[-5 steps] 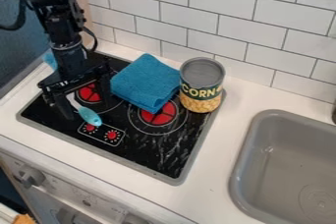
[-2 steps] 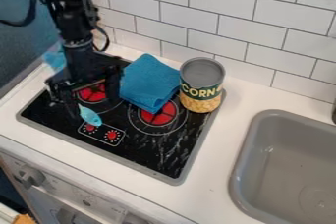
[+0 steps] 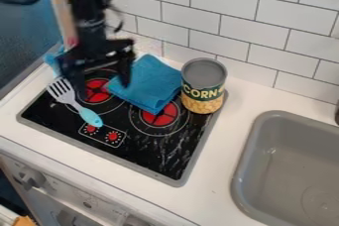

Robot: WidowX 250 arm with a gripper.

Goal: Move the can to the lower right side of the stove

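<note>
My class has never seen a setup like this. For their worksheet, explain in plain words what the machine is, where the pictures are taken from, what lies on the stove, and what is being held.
The black machine is a robot arm. Every picture comes from one fixed camera looking down at a slant. The arm enters from the upper left, and its open jaws stand apart above the left side of the stove, with nothing seen held between them. Nearby lies a fork-like utensil; beside it is a folded blue cloth. The can stands upright at the back right corner. Farther right is a gray sink.
</note>
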